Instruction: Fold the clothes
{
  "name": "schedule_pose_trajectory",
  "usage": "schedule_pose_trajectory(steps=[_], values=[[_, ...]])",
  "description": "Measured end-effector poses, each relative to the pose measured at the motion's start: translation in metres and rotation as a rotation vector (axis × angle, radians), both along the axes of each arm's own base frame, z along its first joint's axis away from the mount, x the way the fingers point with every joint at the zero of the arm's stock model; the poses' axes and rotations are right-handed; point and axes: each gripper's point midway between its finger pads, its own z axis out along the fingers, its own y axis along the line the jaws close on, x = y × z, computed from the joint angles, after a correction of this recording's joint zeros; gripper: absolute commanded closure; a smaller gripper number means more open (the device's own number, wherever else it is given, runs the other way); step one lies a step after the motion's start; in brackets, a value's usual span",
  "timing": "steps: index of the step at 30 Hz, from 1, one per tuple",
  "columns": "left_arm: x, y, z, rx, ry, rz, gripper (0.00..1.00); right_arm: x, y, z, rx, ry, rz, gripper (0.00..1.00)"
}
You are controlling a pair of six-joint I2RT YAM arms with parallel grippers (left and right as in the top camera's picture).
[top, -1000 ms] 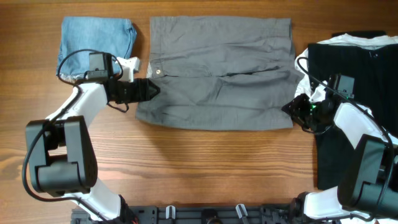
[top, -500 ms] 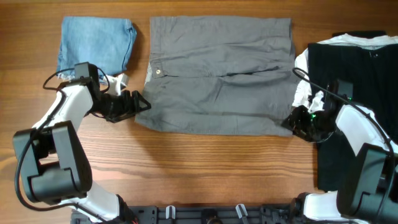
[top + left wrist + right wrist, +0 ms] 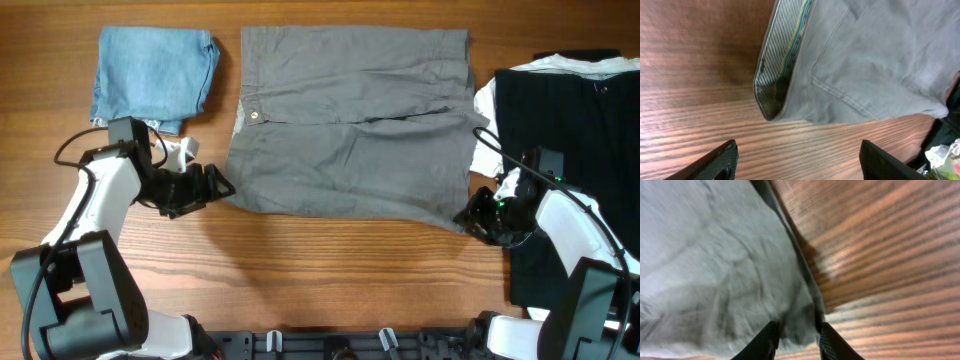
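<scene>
**Other Clothing on the Wooden Desk**

A folded light-blue denim piece (image 3: 155, 75) lies at the far left corner of the brown wood-grain desk (image 3: 330, 270). Along the right edge lies a black garment (image 3: 575, 120), with a white garment (image 3: 590, 63) showing at its far and left edges.

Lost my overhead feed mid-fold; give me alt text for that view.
The grey shorts lie spread flat mid-table, the left gripper open just off their lower-left corner and the right gripper part open at the lower-right corner. A folded denim piece sits upper left; black and white garments lie at right.
</scene>
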Motion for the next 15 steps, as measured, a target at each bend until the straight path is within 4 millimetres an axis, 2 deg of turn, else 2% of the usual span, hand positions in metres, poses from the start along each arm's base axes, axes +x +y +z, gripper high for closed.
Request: schedule_pose_trajectory(steps=[5,6,7,10,11,15], values=[[0.002,-0.012,-0.012,-0.033,-0.059,-0.024,0.23,-0.006,0.003,0.001,0.016,0.029,-0.012,0.46],[0.002,-0.016,-0.015,-0.035,-0.067,-0.036,0.29,-0.006,0.003,0.000,0.017,0.031,-0.015,0.46],[0.004,-0.019,-0.019,-0.030,-0.093,-0.050,0.39,-0.006,0.003,0.000,0.016,0.031,-0.015,0.46],[-0.006,-0.030,-0.032,-0.025,-0.093,-0.085,0.85,-0.005,0.003,0.000,0.015,0.027,-0.015,0.48],[-0.007,-0.027,-0.037,0.004,-0.090,-0.089,0.96,-0.005,0.003,0.001,0.015,0.026,-0.016,0.48],[-0.002,-0.006,-0.047,0.127,-0.065,-0.010,0.96,-0.012,0.005,0.001,0.024,0.057,-0.016,0.47]])
